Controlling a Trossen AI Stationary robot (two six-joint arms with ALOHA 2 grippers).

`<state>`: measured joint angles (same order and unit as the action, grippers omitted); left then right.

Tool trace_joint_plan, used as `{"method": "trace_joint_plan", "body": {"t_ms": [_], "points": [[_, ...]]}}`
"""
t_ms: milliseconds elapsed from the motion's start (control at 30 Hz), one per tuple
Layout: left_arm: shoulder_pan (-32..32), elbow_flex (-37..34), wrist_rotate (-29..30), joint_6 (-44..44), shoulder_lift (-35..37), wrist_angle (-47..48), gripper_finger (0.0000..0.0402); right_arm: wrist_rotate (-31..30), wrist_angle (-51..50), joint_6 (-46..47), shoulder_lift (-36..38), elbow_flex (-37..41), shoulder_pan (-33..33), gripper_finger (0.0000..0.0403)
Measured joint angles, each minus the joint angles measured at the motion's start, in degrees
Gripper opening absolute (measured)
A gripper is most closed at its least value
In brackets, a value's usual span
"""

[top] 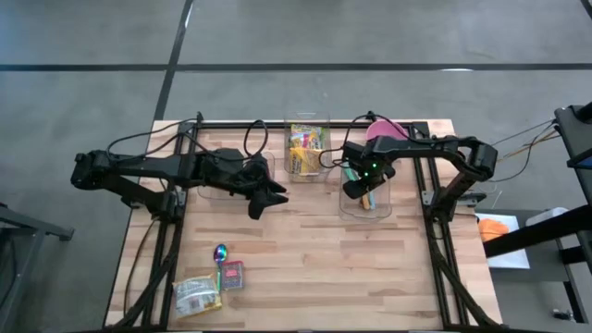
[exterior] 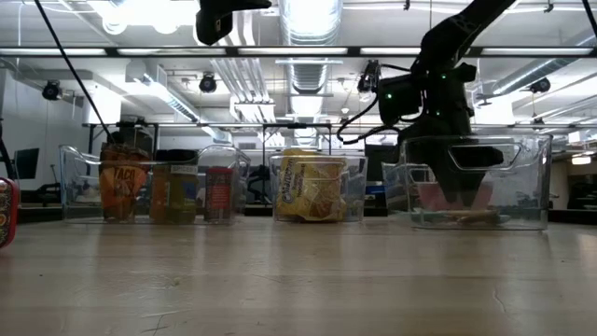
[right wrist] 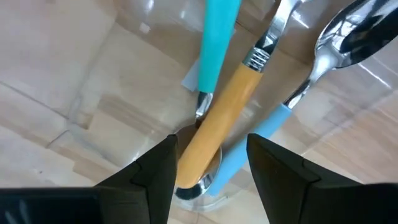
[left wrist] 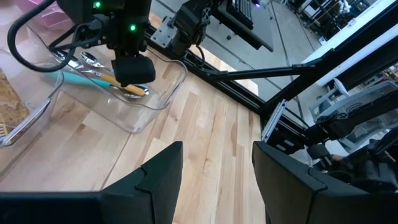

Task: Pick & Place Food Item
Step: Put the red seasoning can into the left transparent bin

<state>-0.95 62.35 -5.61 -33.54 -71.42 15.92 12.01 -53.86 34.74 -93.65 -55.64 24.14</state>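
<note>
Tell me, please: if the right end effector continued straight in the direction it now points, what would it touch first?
Most likely the orange-handled utensil, which lies directly between the fingers of the right end effector inside the clear bin. The blue-handled utensil lies just beside it; depth is hard to judge.

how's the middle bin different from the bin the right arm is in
The middle bin holds yellow food packets, while the right bin holds cutlery: utensils with teal, blue and wooden handles. The right gripper is down inside the right bin, open over the wooden-handled utensil; nothing reaches into the middle bin. Both are clear plastic and sit along the far side of the table.
</note>
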Motion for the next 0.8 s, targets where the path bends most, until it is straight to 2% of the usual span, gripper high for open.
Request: {"method": "trace_joint_plan", "body": {"t_ms": [400,800], "points": [[0.0,0.0,-0.1,-1.8,0.0,2.1,0.0202,-1.9,-1.7,1.3,8.6,-0.4,-0.6,0.0190],[-0.1,0.0,-1.1,-4.2,0.0,8.4,0.0202,-4.6,-1.0,1.6,22.9,-0.2,-4.0,0.0190]]}}
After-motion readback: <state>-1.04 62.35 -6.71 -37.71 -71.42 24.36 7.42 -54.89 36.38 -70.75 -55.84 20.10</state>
